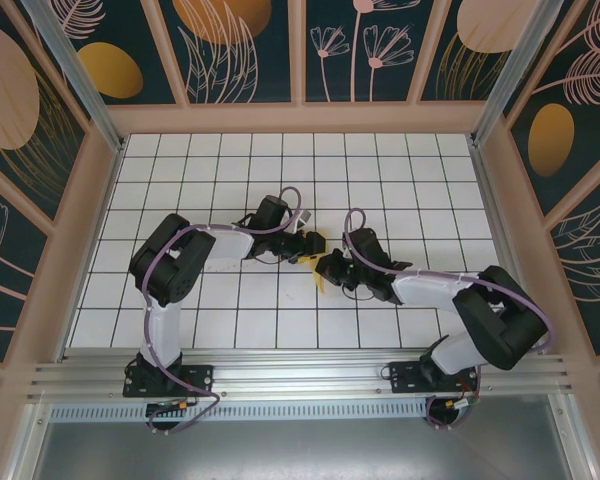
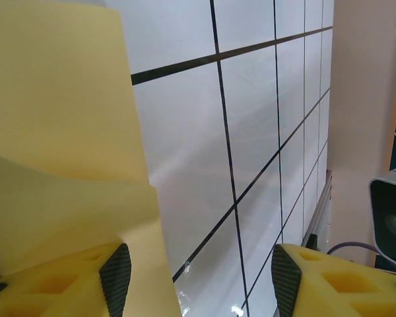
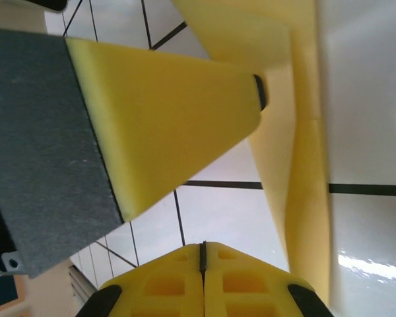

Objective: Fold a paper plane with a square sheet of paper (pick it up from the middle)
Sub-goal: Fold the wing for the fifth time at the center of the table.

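Between the two hands, near the middle of the bench (image 1: 230, 160), sits the yellow paper (image 1: 321, 281). From above it shows as a small sliver on the white grid tiles, mostly hidden under the hands. In the left wrist view the paper (image 2: 59, 132) is folded and rises off the bench as a broad upper flap with a lower layer under it. Its right edge runs down past the dark pad of one of the fingers (image 2: 113, 277). I cannot tell whether paper and pad touch.

The left hand (image 2: 201, 287) is released, its two yellow fingers well apart with bare tiles showing between them. The right hand (image 3: 202, 264) is clenched, finger pressed flat against finger. In its own view the paper (image 3: 303, 172) runs as a long creased strip just beside it, to the right. A yellow finger of the left hand (image 3: 178, 112) reaches in from the left, its dark tip close to the strip.

From above, the left hand (image 1: 310, 243) and right hand (image 1: 330, 264) nearly meet, and both black arms bend inward from their bases on the metal rail (image 1: 300, 372) at the near edge. Purple cables (image 1: 195, 235) run along the arms. Dark leaf-patterned walls (image 1: 240, 50) in pale frames surround the bench.
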Available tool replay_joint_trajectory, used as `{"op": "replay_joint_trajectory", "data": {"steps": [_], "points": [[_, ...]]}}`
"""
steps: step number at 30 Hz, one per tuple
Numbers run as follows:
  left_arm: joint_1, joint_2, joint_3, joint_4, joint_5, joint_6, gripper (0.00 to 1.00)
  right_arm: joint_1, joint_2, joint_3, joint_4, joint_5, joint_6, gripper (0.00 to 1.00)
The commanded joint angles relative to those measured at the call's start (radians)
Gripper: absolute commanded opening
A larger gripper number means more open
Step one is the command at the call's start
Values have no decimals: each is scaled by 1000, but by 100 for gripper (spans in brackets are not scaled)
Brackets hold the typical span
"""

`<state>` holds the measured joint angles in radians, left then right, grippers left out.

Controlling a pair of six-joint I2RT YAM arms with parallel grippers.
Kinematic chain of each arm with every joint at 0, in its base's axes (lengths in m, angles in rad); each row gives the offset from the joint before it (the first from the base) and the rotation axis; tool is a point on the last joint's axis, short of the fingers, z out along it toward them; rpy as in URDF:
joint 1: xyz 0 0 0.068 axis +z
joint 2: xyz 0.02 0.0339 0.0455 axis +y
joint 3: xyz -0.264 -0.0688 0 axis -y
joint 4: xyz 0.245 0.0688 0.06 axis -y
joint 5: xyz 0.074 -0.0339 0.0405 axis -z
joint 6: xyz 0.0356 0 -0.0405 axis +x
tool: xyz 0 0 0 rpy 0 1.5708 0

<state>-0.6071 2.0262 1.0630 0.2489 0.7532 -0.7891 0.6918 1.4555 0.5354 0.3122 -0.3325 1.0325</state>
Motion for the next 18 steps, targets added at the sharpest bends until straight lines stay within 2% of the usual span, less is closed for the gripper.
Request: {"op": "replay_joint_trajectory", "data": {"steps": [1,6,18], "points": [[-8,94,-6,-54,-103,56,62,-2,66,8,80,-70,13,5],[-8,94,-5,-55,-103,58,62,-17,95,-14,67,-38,20,5],[-9,98,3,-60,-101,60,62,-42,152,-90,75,-62,33,5]]}}
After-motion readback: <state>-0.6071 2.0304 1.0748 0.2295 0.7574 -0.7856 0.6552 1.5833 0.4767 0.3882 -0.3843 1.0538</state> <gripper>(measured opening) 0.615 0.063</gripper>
